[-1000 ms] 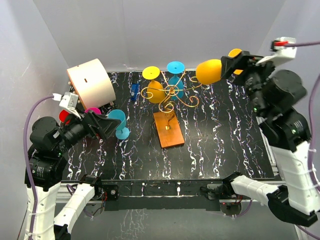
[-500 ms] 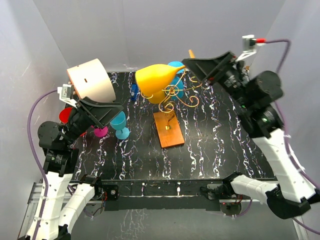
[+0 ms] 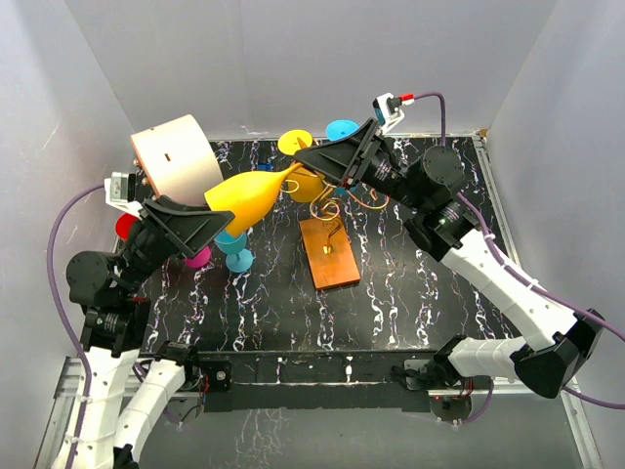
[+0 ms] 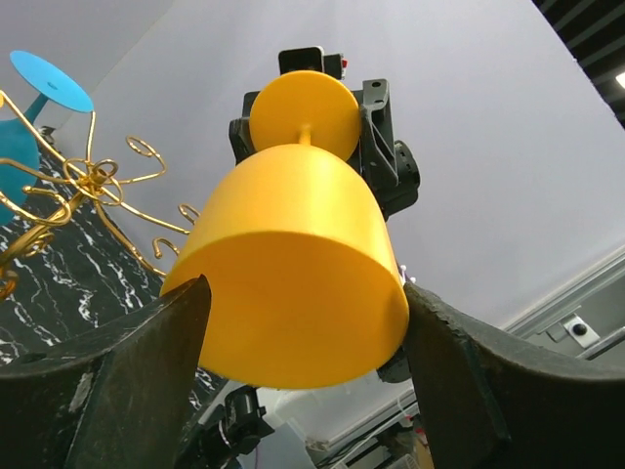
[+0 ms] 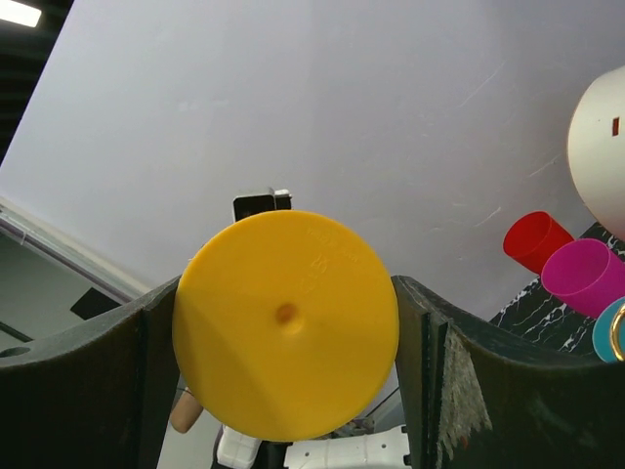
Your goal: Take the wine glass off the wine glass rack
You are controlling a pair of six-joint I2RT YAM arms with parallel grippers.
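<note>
Since the yellow wine glass (image 3: 244, 195) already hangs clear of the wine glass rack (image 3: 328, 254), lying sideways left of centre in the top view, the removal step looks done and a handover seems under way. The right gripper (image 3: 311, 164) is clamped on the glass's foot. The left gripper (image 3: 223, 223) is spread wide, fingers flanking the bowl, no firm contact evident. Next move, likely: left closes gently before right lets go. Versus half a second earlier, the glass has swung leftward from above the rack and the left arm has risen to meet it.
</note>
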